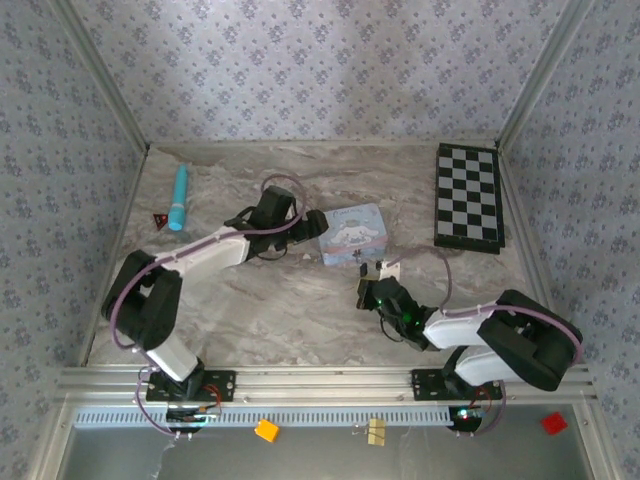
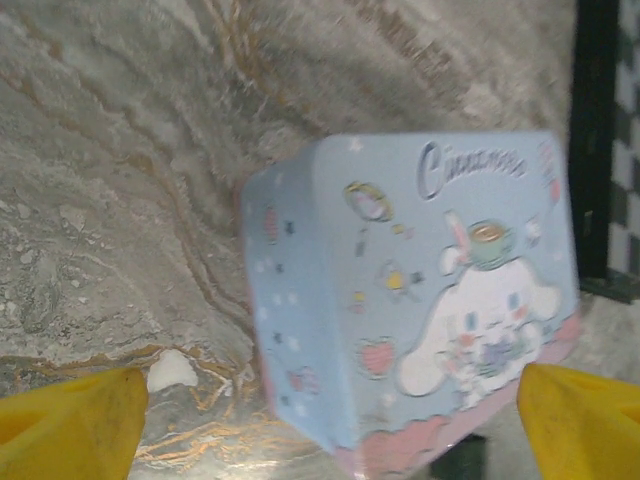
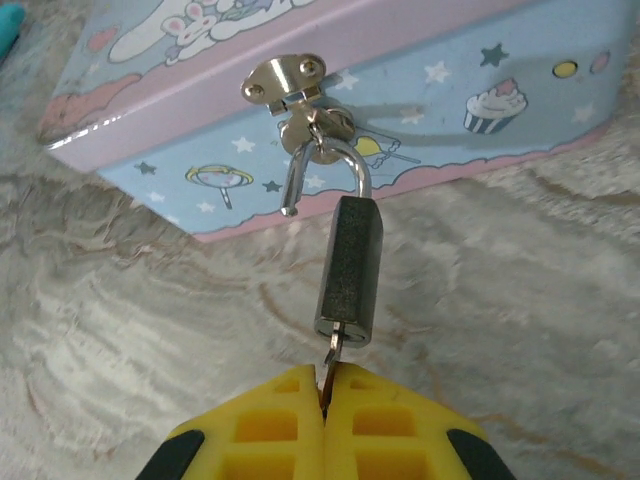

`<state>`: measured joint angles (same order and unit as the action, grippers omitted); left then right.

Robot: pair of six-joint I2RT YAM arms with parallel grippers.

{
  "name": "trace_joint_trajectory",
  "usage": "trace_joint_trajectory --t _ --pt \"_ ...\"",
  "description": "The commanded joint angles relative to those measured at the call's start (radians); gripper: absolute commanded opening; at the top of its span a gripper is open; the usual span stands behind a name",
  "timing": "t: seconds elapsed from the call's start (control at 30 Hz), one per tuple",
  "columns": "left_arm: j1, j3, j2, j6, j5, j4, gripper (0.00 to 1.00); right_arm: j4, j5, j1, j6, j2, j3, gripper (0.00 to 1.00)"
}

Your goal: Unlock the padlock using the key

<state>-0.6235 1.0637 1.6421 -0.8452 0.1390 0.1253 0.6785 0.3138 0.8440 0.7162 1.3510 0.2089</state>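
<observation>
Near the middle of the grey marbled table (image 1: 260,300) sits a light-blue rectangular tin (image 1: 353,232) printed with a white cartoon dog. The small black padlock (image 3: 352,260) hangs from the silvery metal hasp (image 3: 285,78) on the tin's front wall. Its curved silvery shackle (image 3: 325,165) is threaded through the hasp's loop. One leg of the shackle stands free of the body and the other is seated in it, so the lock looks sprung. A thin metal key (image 3: 331,352) sits in the keyway at the bottom of the padlock. The right gripper (image 3: 323,385) has its yellow fingers pressed together on the key's near end, just below the lock. From above, that gripper (image 1: 372,285) is at the tin's near side. The left gripper (image 1: 312,222) is at the tin's left end with its yellow fingertips (image 2: 70,420) spread wide and nothing between them but the end of the tin; I can't tell whether they touch it. A black-and-white chequered board (image 1: 468,197) lies at the far right. At the far left are a turquoise tube (image 1: 179,197) and a small red-and-black triangular piece (image 1: 160,221).
</observation>
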Motion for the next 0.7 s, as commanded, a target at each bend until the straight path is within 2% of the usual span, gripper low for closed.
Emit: trace_joint_trajectory --t 0.0,0.2,0.37,0.67 --pt "-0.018 0.045 0.033 0.038 -0.005 0.077 0.94 0.016 -0.052 -0.046 0.034 0.007 -0.006 0.00" --pt "-0.067 0.109 0.094 0.032 -0.055 0.102 0.94 0.040 -0.105 -0.107 0.054 0.018 -0.003 0.00" --pt "-0.093 0.124 0.130 -0.001 -0.085 0.115 0.91 0.022 -0.217 -0.197 0.136 0.017 0.003 0.00" --pt "-0.111 0.127 0.200 -0.023 -0.108 0.079 0.86 0.002 -0.300 -0.247 0.128 0.035 0.050 0.00"
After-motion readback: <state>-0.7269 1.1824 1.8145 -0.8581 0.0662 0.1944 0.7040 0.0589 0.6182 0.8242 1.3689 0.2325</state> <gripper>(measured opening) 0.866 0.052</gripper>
